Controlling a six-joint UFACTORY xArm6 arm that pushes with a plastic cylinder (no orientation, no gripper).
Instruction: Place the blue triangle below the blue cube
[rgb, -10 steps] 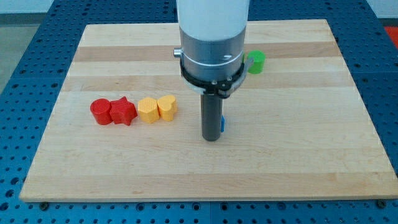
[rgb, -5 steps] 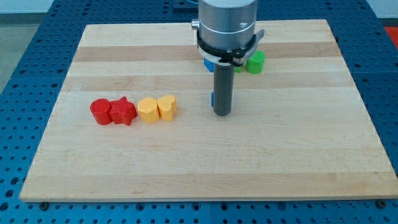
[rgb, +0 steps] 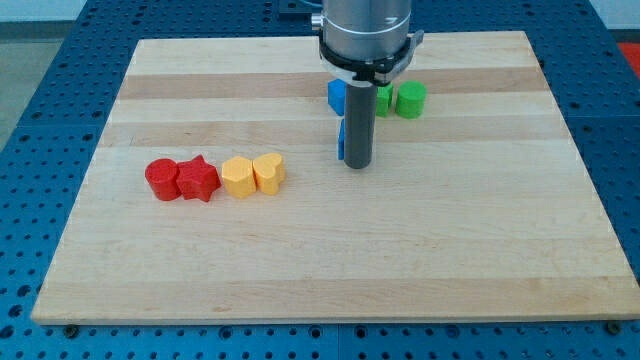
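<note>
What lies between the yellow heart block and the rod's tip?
In the camera view, only bare board lies between the yellow heart and my tip; the blue triangle peeks beside the rod.

Blue triangle (rgb: 342, 140) lies just below blue cube (rgb: 337, 96), touching my tip's (rgb: 359, 164) left side

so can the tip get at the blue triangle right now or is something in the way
Probably yes. My tip sits right beside the blue triangle, which peeks out on the rod's left in the view, apparently touching. Nothing lies between them; the blue cube is just above, and the green blocks stand off to the right.
</note>
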